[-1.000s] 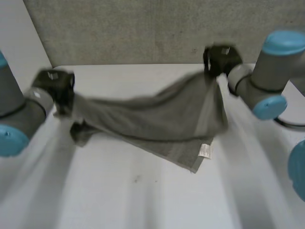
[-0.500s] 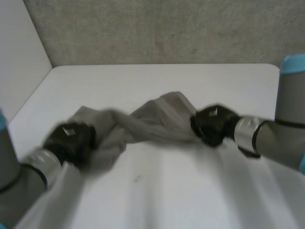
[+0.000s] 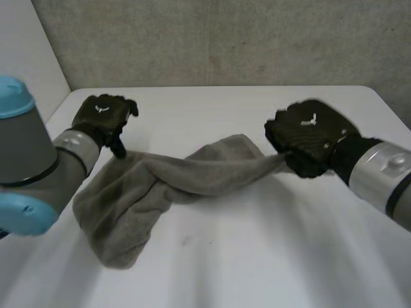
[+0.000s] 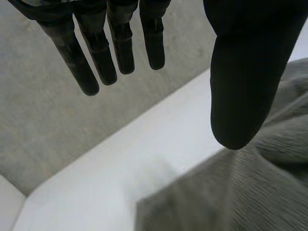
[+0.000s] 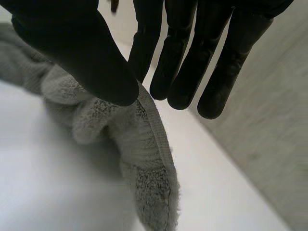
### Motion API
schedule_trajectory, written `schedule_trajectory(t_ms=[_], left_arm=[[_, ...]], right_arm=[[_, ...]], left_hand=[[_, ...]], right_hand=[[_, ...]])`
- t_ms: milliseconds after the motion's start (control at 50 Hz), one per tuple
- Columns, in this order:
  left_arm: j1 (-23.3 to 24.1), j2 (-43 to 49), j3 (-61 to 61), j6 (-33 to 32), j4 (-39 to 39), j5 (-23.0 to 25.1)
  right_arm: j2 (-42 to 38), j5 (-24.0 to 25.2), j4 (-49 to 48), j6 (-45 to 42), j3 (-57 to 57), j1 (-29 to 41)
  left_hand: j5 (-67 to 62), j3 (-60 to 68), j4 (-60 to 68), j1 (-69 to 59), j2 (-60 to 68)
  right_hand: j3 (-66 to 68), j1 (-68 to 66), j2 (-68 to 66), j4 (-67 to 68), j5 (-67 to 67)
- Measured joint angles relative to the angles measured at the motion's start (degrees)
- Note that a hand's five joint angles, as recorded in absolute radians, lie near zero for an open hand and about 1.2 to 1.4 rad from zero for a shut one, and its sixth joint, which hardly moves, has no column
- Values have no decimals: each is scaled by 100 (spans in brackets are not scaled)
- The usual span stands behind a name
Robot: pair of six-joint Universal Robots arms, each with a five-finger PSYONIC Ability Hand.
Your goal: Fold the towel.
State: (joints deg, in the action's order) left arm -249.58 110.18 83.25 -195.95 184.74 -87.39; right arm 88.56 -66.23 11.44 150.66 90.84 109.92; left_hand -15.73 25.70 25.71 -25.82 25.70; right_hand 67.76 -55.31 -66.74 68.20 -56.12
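The grey towel [image 3: 160,179] lies bunched and twisted across the white table [image 3: 257,256], with a wider heap at its left end. My left hand [image 3: 103,119] hovers just above that left end, fingers [image 4: 120,43] straight and thumb apart, holding nothing. The towel [image 4: 260,192] shows beneath its thumb. My right hand [image 3: 308,138] is shut on the towel's right end. In the right wrist view the thumb [image 5: 82,53] pinches a hemmed edge of the towel [image 5: 144,159] against the fingers [image 5: 192,57], lifting it a little off the table.
A grey wall [image 3: 225,38] rises behind the table's far edge. The table's left edge runs close by my left arm [image 3: 32,167]. Bare white tabletop lies in front of the towel.
Both hands brought the stretched, raised towel down onto the table. The left hand let go of its end and drew back up; the right hand kept its pinch.
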Motion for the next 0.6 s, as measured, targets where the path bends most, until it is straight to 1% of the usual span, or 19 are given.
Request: schedule_trajectory(t_ms=[20,40,80,120,200,240,280,320,340,400,580,600], left_arm=[[0,0,0,0,0,0],[-20,306,-268,-2,129,147],[-46,510,-437,-5,152,296],[-118,837,-673,-15,73,578],[-309,1423,-1048,-91,-352,1042],[-374,1609,-1164,-146,-531,1159],[-485,1962,-1366,-333,-882,1323],[-497,2005,-1388,-367,-924,1339],[-537,2183,-1459,-532,-1074,1386],[-551,2336,-1499,-699,-1154,1407],[-480,2492,-1575,-822,-1111,1443],[-434,2487,-1600,-805,-1088,1552]], right_arm=[[0,0,0,0,0,0],[245,53,-76,34,13,-7],[345,75,-95,44,17,-10],[492,102,-114,52,16,-13],[594,116,-115,39,6,-15],[608,116,-113,25,-3,-15],[587,114,-110,3,-23,-12],[577,113,-110,0,-27,-12],[507,112,-110,-13,-55,-8],[360,108,-112,-26,-118,8],[79,102,-120,-30,-322,54],[52,102,-125,-16,-381,61]], left_hand=[[0,0,0,0,0],[-67,64,65,-39,63],[-91,90,92,-69,85],[-136,140,133,-115,135],[-233,227,226,-206,226],[-245,239,243,-218,234],[-318,313,315,-299,310],[-318,313,315,-299,310],[-389,386,390,-366,382],[-400,401,402,-386,399],[-411,407,411,-386,402],[-390,392,397,-375,389]], right_hand=[[0,0,0,0,0],[0,0,0,0,-4],[0,0,0,0,-5],[0,0,0,0,-5],[0,0,0,0,-5],[0,0,0,0,-5],[0,0,0,0,-5],[0,0,0,0,-5],[0,0,0,0,-5],[0,0,0,0,-5],[0,0,0,1,-6],[0,0,0,1,-6]])
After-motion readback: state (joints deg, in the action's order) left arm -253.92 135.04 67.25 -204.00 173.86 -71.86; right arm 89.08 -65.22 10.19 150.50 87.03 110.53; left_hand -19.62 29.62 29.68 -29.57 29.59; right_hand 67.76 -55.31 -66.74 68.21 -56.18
